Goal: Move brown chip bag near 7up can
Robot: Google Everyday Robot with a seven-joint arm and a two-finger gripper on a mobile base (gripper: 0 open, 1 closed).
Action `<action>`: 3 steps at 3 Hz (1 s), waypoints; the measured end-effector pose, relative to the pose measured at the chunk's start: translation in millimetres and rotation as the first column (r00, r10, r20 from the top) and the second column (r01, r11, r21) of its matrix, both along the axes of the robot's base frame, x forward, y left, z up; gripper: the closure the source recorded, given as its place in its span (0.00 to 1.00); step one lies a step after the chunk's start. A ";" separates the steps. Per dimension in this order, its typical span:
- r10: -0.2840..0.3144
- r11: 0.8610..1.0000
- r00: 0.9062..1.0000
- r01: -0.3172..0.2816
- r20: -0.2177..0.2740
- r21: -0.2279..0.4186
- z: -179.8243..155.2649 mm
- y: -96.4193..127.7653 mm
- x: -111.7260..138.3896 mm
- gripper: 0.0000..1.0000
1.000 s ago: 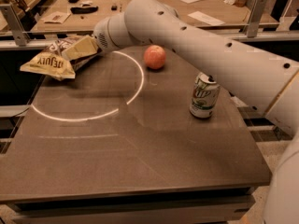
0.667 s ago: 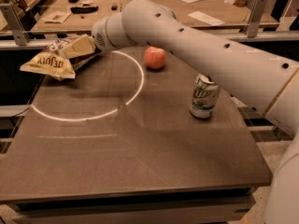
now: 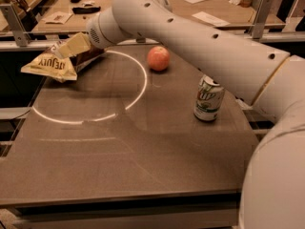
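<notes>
While gripper [image 3: 76, 46] hovers open by bag [image 3: 50, 63], apple [image 3: 158, 58], can [image 3: 208, 99] rightward

We count one brown chip bag [image 3: 47, 63] at the far left, one pincer [image 3: 77, 46] open beside it, one apple [image 3: 158, 58] far centre, one 7up can [image 3: 208, 99] right, on one surface [image 3: 119, 151].

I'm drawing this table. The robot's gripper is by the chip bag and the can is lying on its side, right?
Not quite: the camera view shows the 7up can standing upright, not on its side. The gripper is indeed by the brown chip bag, at the far left.
</notes>
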State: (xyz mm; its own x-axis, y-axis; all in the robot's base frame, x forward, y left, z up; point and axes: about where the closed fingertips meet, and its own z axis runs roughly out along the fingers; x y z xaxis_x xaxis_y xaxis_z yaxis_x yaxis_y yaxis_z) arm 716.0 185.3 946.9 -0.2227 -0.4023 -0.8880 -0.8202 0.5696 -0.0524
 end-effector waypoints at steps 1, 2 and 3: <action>-0.019 1.000 0.996 0.019 -0.085 0.000 -8.1 3.8 0.1 0.00; -0.073 0.997 0.977 0.076 -0.203 0.005 -14.9 6.1 -2.6 0.00; -0.136 0.990 0.942 0.140 -0.306 -0.010 -16.9 7.0 -2.9 0.00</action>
